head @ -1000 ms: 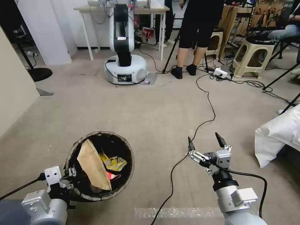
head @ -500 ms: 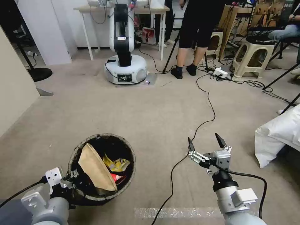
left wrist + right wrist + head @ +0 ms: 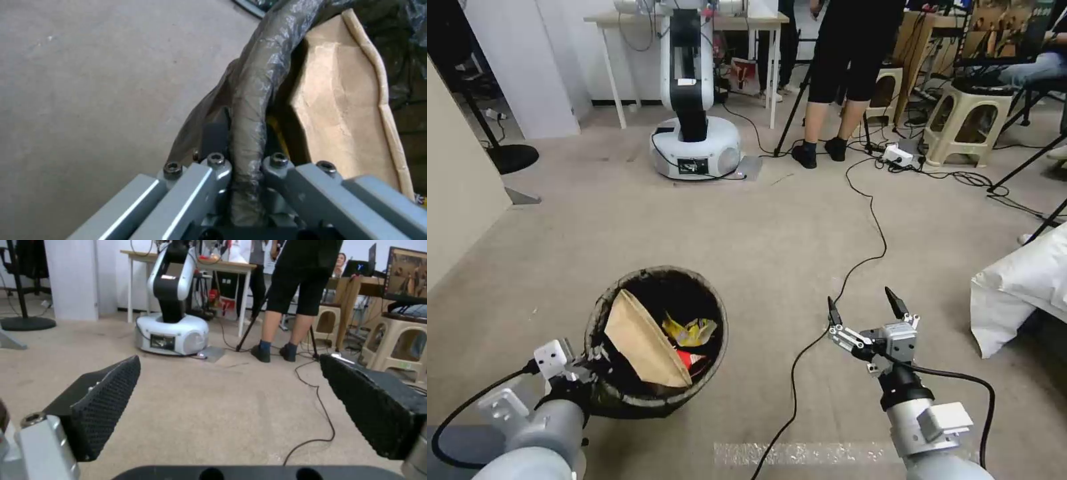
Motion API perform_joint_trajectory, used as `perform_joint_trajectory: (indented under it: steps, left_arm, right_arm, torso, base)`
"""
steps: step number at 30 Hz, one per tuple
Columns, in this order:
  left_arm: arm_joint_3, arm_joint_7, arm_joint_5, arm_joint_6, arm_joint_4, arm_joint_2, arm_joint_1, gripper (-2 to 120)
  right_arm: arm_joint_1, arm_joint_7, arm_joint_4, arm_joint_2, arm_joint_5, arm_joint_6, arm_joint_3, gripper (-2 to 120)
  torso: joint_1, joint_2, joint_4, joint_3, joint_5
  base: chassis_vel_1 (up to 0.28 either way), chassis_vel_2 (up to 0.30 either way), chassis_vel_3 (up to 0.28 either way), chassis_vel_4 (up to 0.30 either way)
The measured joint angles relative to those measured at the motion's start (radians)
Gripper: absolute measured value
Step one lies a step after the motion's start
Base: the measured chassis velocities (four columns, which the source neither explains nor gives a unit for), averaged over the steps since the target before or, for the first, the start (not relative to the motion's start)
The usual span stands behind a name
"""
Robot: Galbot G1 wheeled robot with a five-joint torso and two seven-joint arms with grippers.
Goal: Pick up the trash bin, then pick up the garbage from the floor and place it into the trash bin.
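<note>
Change: since a second ago the trash bin [image 3: 657, 343] has swung toward the black cable [image 3: 800, 360], and the left arm has swung with it; the right arm has barely shifted
Trash bin: round bucket lined with a dark, crinkled plastic bag folded over its rim, carried left of the cable, apparently just off the carpet
Left gripper: the left gripper [image 3: 246, 166] is clenched on the bin's near rim, on the side away from the cable, one finger inside and one outside, the bag-wrapped edge squeezed between them
Why held so: a pinch on the rim looks like the only purchase a smooth round bucket offers, and it keeps the mouth facing up to take litter
Garbage: already inside the bin are a stiff brown paper bag [image 3: 644, 340] leaning against the wall nearest the left gripper, a crumpled yellow wrapper [image 3: 692, 330] and a red wrapper [image 3: 694, 360] on the side toward the cable
Right gripper: the right gripper [image 3: 864, 308] hovers just right of the cable, empty, its fingers spread wide; its pads [image 3: 104, 403] are black and finely dimpled for grip
Why held so: judging by its pose, it waits ready for the next piece
Floor: flat beige carpet [image 3: 760, 240], with no loose litter in sight near the cable
Progress: bin in hand and partly filled; likely near the end
</note>
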Motion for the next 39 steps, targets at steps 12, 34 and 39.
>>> perform_joint_trajectory:
  steps: [12, 34, 39]
  left_arm:
    - [0.005, -0.051, -0.087, 0.005, 0.017, 0.012, -0.084, 3]
    - [0.029, -0.200, -0.220, 0.061, 0.169, 0.020, -0.188, 3]
    - [0.032, -0.234, -0.244, 0.080, 0.183, 0.018, -0.194, 3]
  right_arm:
    - [0.021, 0.000, -0.018, -0.026, 0.011, -0.009, -0.017, 100]
    - [0.039, 0.001, -0.029, -0.031, 0.010, -0.014, -0.045, 100]
    - [0.044, 0.003, -0.030, -0.033, 0.011, -0.014, -0.050, 100]
  torso:
    - [0.000, 0.000, 0.0000, 0.000, -0.0001]
    - [0.000, 0.000, 0.0000, 0.000, -0.0002]
    - [0.000, 0.000, -0.0001, 0.000, -0.0001]
  base:
    - [0.000, 0.000, 0.000, 0.000]
    - [0.000, 0.000, 0.000, 0.000]
    - [0.000, 0.000, 0.000, 0.000]
